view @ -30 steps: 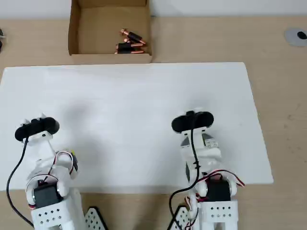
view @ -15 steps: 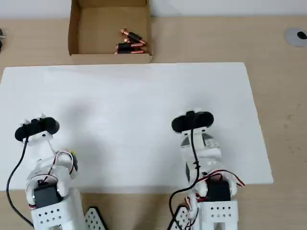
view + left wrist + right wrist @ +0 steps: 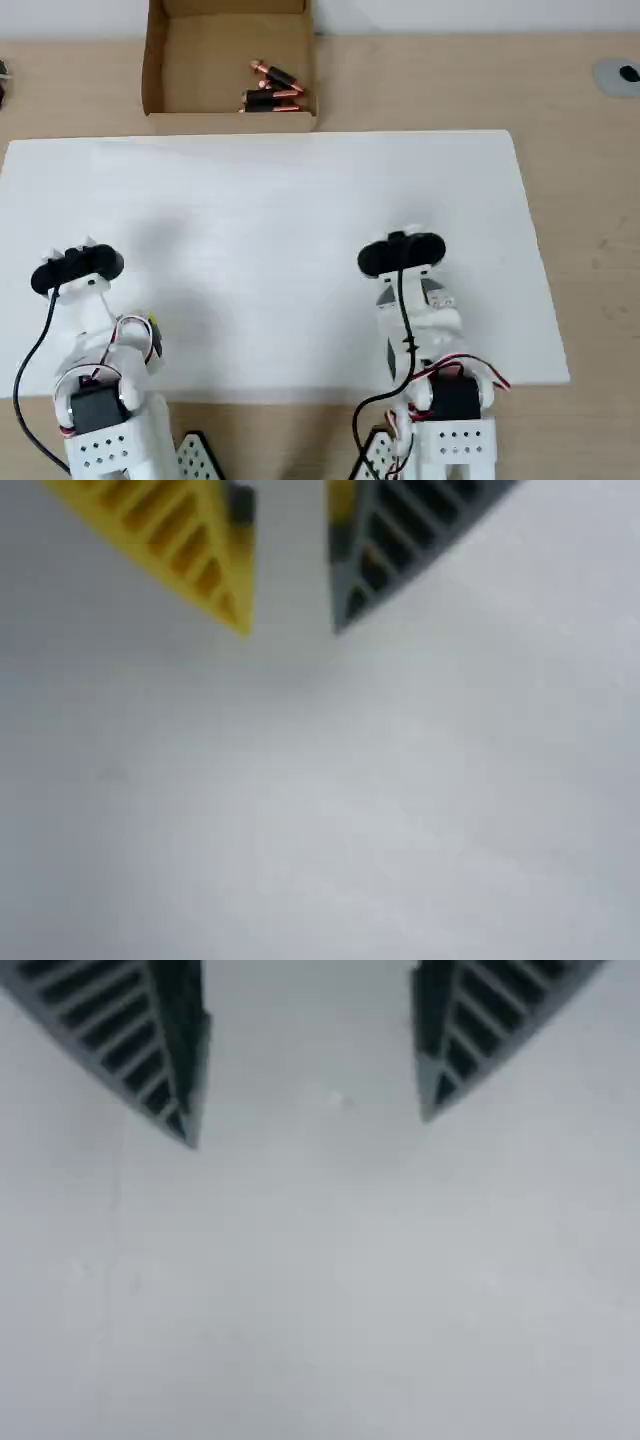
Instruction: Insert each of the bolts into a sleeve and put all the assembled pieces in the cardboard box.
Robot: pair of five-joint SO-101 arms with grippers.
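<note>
— How much open room is there?

— Plenty; the white sheet (image 3: 300,200) covers most of the wooden tabletop (image 3: 585,200), smooth and flat from its near edge to its far one; the cardboard box (image 3: 153,75) stands just beyond that far edge, toward the left, open-topped with upright brown walls.

— And the tools?

— The left tool (image 3: 290,628) hangs over the sheet, parted by a narrow gap between one yellow ribbed finger and one grey, gripping nothing; the right tool (image 3: 305,1130) is spread much wider, both fingers dark, ribbed and tapering to points, also gripping nothing.

— The assembled pieces?

— The assembled pieces (image 3: 272,88) lie inside the box, in its right half near the front wall; black in the middle, copper-coloured at the ends, clustered and touching.
</note>
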